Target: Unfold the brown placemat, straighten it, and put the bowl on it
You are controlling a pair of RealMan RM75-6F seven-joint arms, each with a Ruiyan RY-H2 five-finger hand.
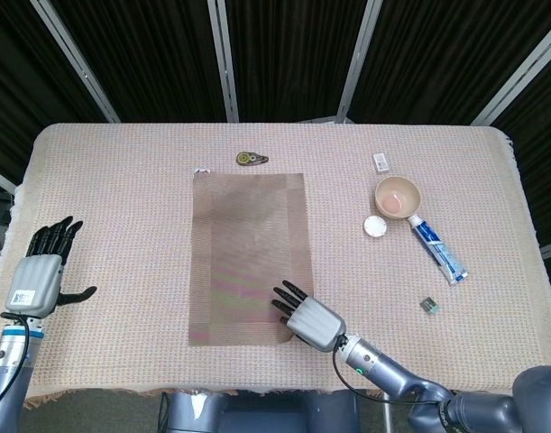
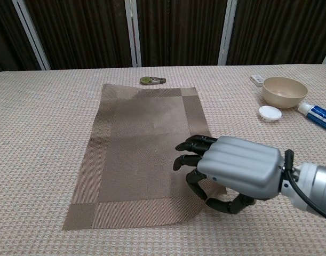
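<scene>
Woven tablecloth (image 1: 122, 180), no legible labels.

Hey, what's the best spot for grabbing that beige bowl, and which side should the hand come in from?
Probably the bowl rim on its left, table-center side, from above. It sits upright and open, so fingers can pinch the thin wall. The toothpaste tube crowds its near-right edge and a white cap lies in front, so that left rim looks freest.
</scene>
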